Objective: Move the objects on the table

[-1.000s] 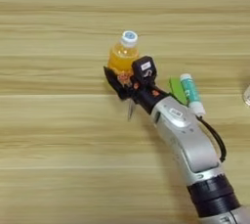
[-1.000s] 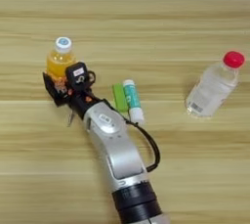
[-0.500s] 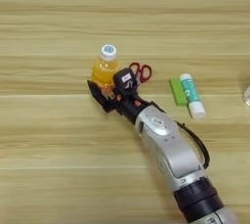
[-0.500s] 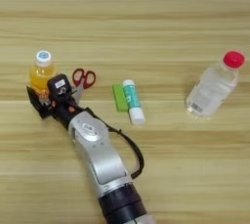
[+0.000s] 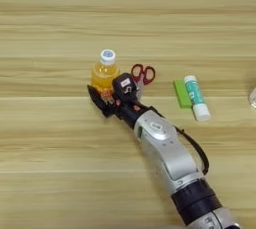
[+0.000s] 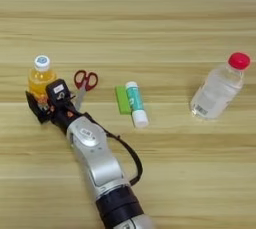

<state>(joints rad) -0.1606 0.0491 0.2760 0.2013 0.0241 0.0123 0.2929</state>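
Where scissors [image 6: 85, 80] lie, two bottles [image 6: 40, 75] stand

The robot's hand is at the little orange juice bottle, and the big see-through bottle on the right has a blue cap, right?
Almost. The hand is at the small orange-juice bottle with the white cap, but the large clear plastic bottle on the right has a red cap, not a blue one. The right eye view shows it plainly.

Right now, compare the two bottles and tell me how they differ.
The juice bottle is small, holds orange liquid and has a white cap; the clear bottle is larger, colourless and red-capped. The juice bottle sits at the end effector; the clear bottle stands alone far right. Both rest on the table.
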